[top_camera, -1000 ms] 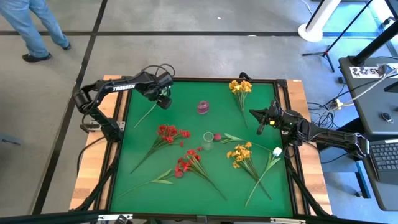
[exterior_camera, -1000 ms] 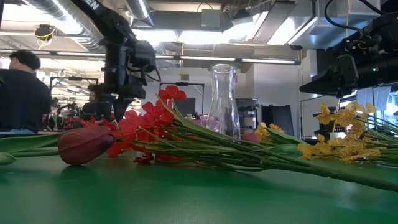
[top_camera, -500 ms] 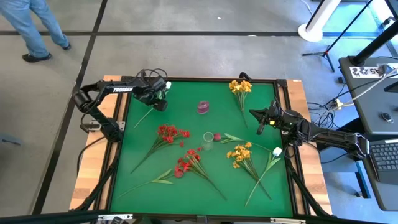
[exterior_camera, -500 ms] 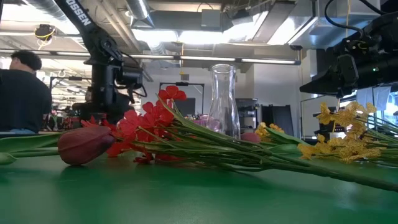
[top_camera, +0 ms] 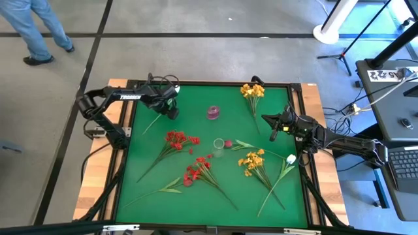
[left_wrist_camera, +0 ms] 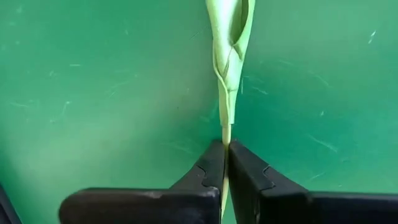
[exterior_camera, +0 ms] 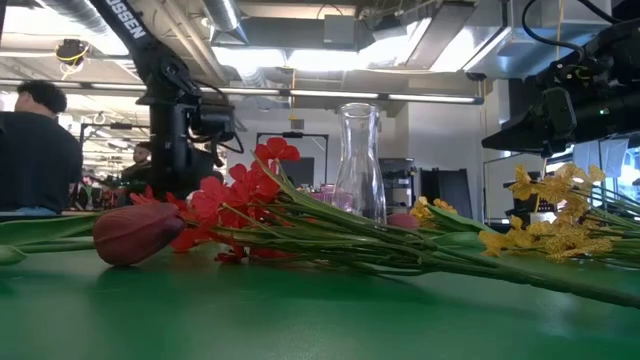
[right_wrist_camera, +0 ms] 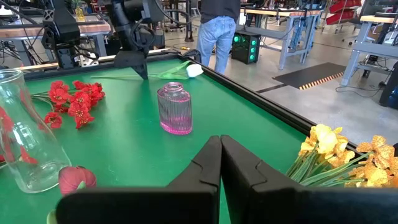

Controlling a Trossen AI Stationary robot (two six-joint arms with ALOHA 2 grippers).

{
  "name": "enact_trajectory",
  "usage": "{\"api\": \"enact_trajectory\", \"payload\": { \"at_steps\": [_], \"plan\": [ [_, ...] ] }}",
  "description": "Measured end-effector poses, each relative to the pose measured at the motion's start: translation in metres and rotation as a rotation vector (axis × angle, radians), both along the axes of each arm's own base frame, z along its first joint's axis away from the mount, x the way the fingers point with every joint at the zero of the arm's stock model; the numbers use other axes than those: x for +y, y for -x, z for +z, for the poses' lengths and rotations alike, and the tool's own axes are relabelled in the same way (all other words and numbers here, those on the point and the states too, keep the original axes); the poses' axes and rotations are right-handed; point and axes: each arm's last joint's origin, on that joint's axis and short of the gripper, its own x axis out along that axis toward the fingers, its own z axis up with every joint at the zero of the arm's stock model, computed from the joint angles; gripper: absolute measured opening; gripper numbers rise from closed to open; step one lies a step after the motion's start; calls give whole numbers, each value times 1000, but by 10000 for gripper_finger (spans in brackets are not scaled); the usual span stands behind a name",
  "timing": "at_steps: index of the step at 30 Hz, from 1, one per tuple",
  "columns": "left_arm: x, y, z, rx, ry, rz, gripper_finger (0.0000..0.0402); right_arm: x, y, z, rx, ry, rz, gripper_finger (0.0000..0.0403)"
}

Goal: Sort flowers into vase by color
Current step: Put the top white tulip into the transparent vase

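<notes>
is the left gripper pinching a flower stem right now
Yes, in the left wrist view the left gripper is closed on the thin green stem of a flower over the green mat.

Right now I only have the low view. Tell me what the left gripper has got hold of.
Observer: The left gripper is shut on a thin green stem, pinched between its fingers.
Operator: Name the flower on that stem.
Observer: The right wrist view shows a white bud at its end, close to the table's edge.
Operator: Report the right gripper.
Observer: The right gripper is shut and empty, over the table's right side, pointing towards the pink vase.
</notes>
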Motion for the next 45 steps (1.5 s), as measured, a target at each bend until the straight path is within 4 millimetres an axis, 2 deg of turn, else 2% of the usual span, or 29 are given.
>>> {"api": "enact_trajectory", "payload": {
  "at_steps": [3, 5, 8, 12, 14, 17, 21, 24, 27, 30, 34, 39, 45],
  "plan": [
    [2, -14, 25, -63, -75, -26, 4, 0, 0, 0, 0, 0, 0, 10],
    [0, -22, 50, -128, -149, -44, 3, 0, 0, 0, 0, 0, 0, 10],
    [-10, -32, 99, -292, -281, -86, 2, 0, 0, 0, 0, 0, 0, 10],
    [-51, -47, 160, -715, -473, -259, 2, 0, 0, 0, 0, 0, 0, 10],
    [-79, -54, 180, -926, -543, -387, 1, 0, 0, 0, 0, 0, 0, 10],
    [-120, -64, 199, -1217, -636, -541, 1, 0, 0, 0, 0, 0, 0, 10],
    [-165, -83, 197, -1409, -698, -704, 0, 0, 0, 0, 0, 0, 0, 10],
    [-193, -103, 180, -1410, -743, -771, 0, 0, 0, 0, 0, 0, 0, 10],
    [-210, -118, 166, -1407, -834, -798, 0, 0, 0, 0, 0, 0, 0, 10],
    [-210, -129, 157, -1418, -889, -779, 0, 0, 0, 0, 0, 0, 0, 10],
    [-202, -139, 141, -1372, -865, -766, 0, 0, 0, 0, -1, 0, 0, 10],
    [-194, -141, 139, -1362, -862, -735, 0, 0, 0, 0, -1, 0, 0, 10],
    [-196, -141, 138, -1366, -845, -743, 0, 0, 0, 0, -1, 0, 0, 10]
  ]
}}
